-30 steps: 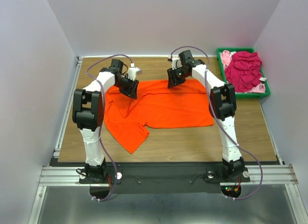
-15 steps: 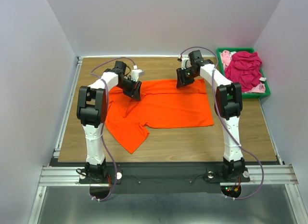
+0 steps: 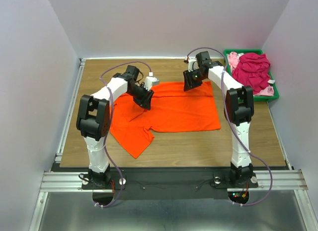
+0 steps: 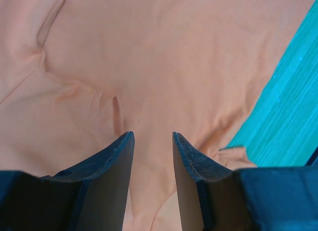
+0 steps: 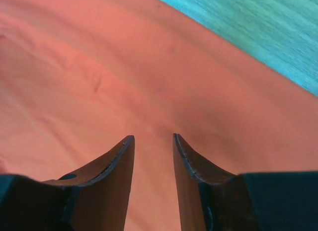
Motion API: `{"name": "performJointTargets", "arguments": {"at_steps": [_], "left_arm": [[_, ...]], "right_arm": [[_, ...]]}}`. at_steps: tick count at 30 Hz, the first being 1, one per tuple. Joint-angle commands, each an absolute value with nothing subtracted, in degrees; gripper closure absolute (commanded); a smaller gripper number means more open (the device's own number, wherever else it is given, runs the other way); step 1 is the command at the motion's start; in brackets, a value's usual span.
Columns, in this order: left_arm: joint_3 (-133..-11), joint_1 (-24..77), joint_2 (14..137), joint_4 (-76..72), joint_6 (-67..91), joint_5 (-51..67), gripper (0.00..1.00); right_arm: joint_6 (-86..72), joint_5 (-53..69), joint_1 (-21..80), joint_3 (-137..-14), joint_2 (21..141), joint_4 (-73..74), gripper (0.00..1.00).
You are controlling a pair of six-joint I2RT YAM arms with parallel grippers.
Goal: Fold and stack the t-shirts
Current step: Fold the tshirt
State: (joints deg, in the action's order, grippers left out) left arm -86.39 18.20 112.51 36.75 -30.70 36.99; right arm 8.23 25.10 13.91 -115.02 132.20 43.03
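orange t-shirt (image 3: 174,109): spread flat mid-tabletop (image 3: 198,141), long axis left-right, one sleeve pointing near-left
far edge: runs left-right, close to the right gripper only
left gripper (image 4: 153,136): over the middle-left part, jaws narrowly parted, nothing between them
right gripper (image 5: 153,137): over the far part, right of the middle, same narrow gap, empty
nearer arm: judged even, one per end
rest: magenta t-shirt (image 3: 253,72) and pale pink t-shirt (image 3: 233,57) bunched in the green bin (image 3: 258,50)

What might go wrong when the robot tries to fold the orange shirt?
The left gripper hangs open over wrinkles in the orange t-shirt, so it might pinch just a crease. The shirt's near-left part lies bunched and skewed, so the fold may come out crooked. The right gripper, open near the far edge, might miss that edge.
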Motion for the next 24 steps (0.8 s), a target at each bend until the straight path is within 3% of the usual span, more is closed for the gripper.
{"name": "performJointTargets", "arguments": {"at_steps": [1,4,9,14,24], "left_arm": [[-84.9,15.7,105.7,37.5,-32.3,37.8,0.52],[-82.5,12.2,102.9,35.6,-30.0,35.6,0.54],[-77.7,3.1,100.6,35.6,-30.1,28.7,0.58],[-71.3,0.4,100.0,33.6,-31.5,21.7,0.59],[-67.8,-4.9,105.6,32.3,-31.0,15.6,0.65]], "right_arm": [[10.8,23.3,13.4,-111.3,125.6,42.9,0.60],[13.8,21.6,13.4,-106.5,122.1,45.2,0.66],[18.1,16.4,12.2,-91.7,113.5,47.6,0.66],[20.1,12.0,9.7,-82.7,111.4,47.7,0.67],[23.0,5.8,4.1,-80.2,117.0,45.9,0.70]]}}
